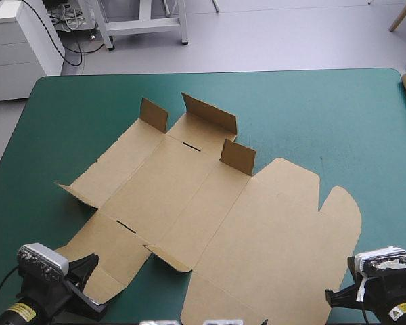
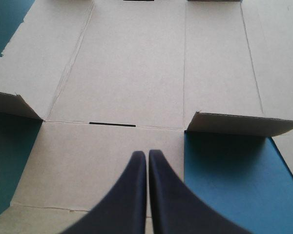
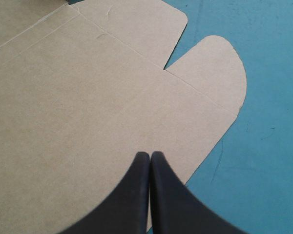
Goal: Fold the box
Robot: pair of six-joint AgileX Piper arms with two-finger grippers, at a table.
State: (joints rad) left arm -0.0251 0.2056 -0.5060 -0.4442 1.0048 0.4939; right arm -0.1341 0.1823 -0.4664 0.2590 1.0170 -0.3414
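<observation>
On teal-green cover (image 1: 325, 115): box (image 1: 210, 210), mostly flat; left gripper (image 2: 146, 153), right gripper (image 3: 150, 155) both closed, empty; folding seemingly unstarted; next probably lifting a wall

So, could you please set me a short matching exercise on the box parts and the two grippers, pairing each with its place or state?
Things:
1. left gripper
2. right gripper
3. far box flaps
4. rounded box tab

Places or states:
a. standing upright
b. lying flat on the teal-green cover
c. shut, with the slot just ahead
d. shut, over the wide lid panel

Pairs: 1-c; 2-d; 3-a; 4-b.
</observation>
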